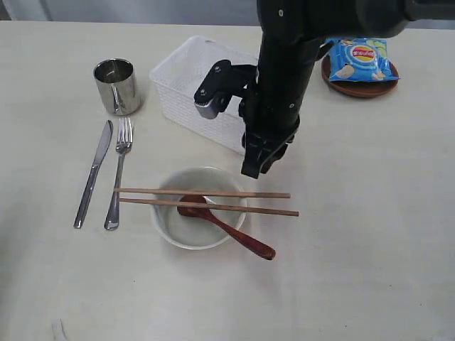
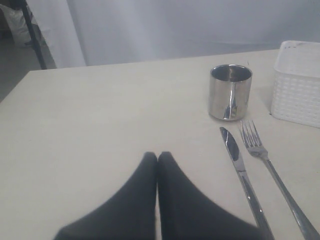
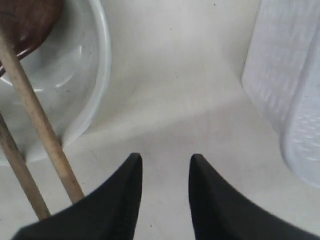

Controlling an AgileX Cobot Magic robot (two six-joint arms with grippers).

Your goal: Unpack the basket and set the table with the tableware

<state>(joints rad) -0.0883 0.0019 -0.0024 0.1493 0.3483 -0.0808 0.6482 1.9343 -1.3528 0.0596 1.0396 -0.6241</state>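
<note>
- The right gripper (image 3: pixel 165 159), jaws partly apart and holding nothing, hangs between the bowl (image 3: pixel 101 70) and the basket (image 3: pixel 290 90).
- The left gripper (image 2: pixel 157 156), jaws pressed together, holds nothing.

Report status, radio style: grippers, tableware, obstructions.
Left gripper shut, empty. Right gripper open, empty, between bowl and basket. Chopsticks across bowl, spoon in it. Chip bag on plate.

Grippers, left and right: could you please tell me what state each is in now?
Left gripper: closed, holding nothing.
Right gripper: open, holding nothing.
</note>
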